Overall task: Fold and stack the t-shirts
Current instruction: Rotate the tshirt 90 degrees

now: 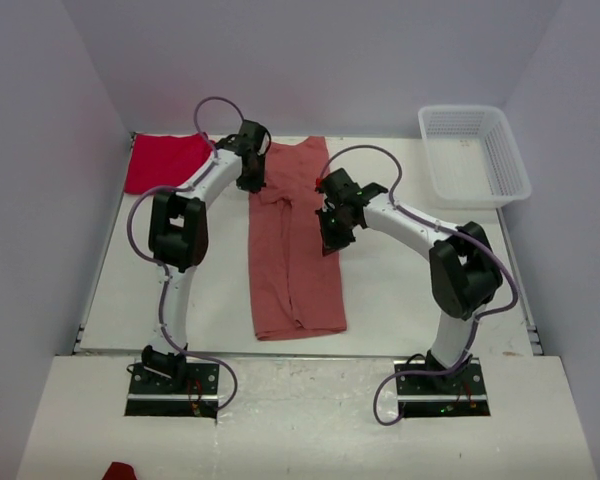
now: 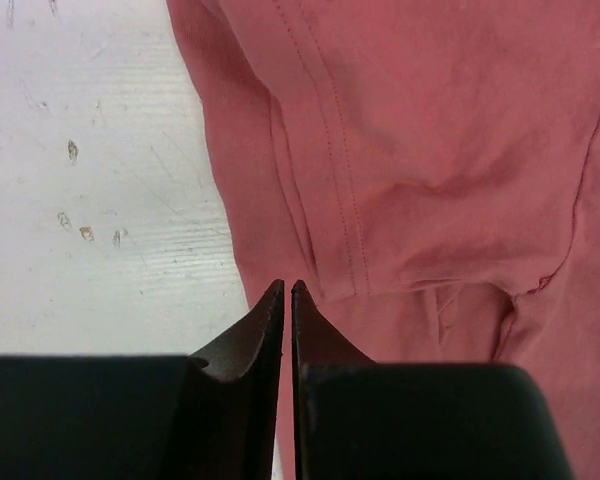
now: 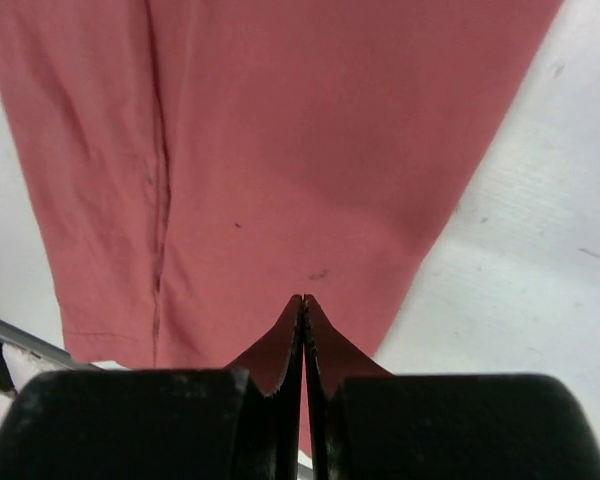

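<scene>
The white table (image 1: 410, 300) carries the narrow-folded pink t-shirt (image 1: 292, 265). Left gripper (image 1: 250, 185) and right gripper (image 1: 331, 240) stand closed at its side edges; I would reopen, then pinch every layer.

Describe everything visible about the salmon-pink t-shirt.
The salmon-pink t-shirt is soft stitched cloth, folded lengthwise into a long narrow strip, lightly creased. It lies flat on the white table, collar end far, hem near. The left gripper is at its left edge, the right gripper at its right edge, both with jaws shut; contact unclear.
</scene>
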`<action>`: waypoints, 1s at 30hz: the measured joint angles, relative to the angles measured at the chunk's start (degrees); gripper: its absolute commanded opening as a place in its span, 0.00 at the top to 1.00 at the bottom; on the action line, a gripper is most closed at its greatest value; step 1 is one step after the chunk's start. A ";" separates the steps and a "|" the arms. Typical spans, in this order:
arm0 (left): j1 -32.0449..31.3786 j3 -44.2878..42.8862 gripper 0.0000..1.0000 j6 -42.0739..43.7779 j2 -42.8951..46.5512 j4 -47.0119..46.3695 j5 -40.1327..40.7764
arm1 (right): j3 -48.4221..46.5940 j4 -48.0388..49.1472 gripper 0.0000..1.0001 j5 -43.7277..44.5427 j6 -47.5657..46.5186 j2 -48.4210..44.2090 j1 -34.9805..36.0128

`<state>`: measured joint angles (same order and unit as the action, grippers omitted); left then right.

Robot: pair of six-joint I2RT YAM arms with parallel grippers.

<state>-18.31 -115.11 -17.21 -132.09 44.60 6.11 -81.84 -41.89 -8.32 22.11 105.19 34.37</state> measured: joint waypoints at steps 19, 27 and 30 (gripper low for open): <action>-1.01 -0.76 0.79 -1.27 -0.11 -1.22 -3.08 | 3.13 3.39 0.80 -6.05 0.79 6.95 0.07; -1.42 -0.13 0.80 -1.27 -1.29 -1.14 -3.32 | 3.13 3.48 0.80 -6.12 0.79 6.95 0.07; -1.46 0.44 0.79 -1.27 -1.55 -1.05 -2.93 | 3.13 3.61 0.80 -6.05 0.79 6.93 0.07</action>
<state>-19.77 -114.67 -18.48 -133.64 43.55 3.18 -78.72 -38.28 -14.37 22.90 112.12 34.44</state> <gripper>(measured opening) 0.205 0.201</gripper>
